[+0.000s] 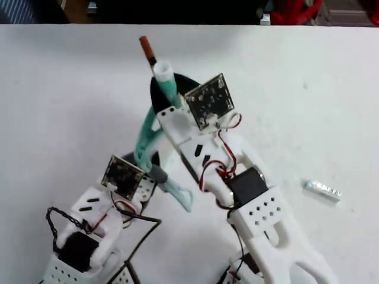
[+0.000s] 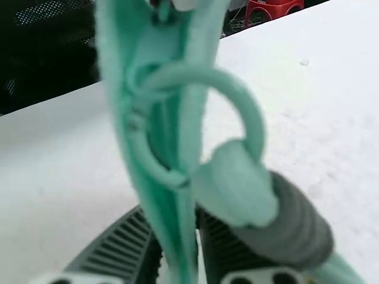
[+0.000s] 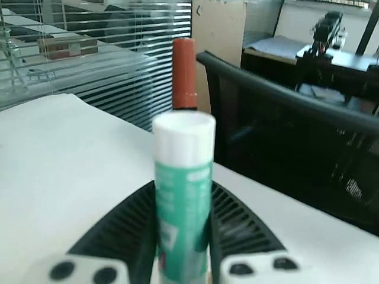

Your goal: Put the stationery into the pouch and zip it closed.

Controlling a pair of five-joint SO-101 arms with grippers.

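A thin teal pouch (image 1: 144, 133) stands on edge at mid-table. My left gripper (image 1: 153, 168) is shut on its lower end. Close up, the dark fingers (image 2: 127, 248) pinch the pouch edge (image 2: 177, 177) beside the ring zipper pull (image 2: 237, 112) and its grey-banded tab (image 2: 290, 225). My right gripper (image 1: 166, 94) is shut on a teal glue stick (image 1: 164, 80) with a white cap (image 3: 184, 139), held just above the pouch's far end. Its black fingers (image 3: 127, 231) flank the stick (image 3: 182, 207). A pen with an orange-red cap (image 1: 146, 48) (image 3: 184, 71) sticks out just beyond the stick.
A small silver object (image 1: 323, 189) lies on the white table (image 1: 308, 106) to the right of the right arm. The table's far edge runs along the top of the high view, with a dark chair (image 3: 284, 136) behind it.
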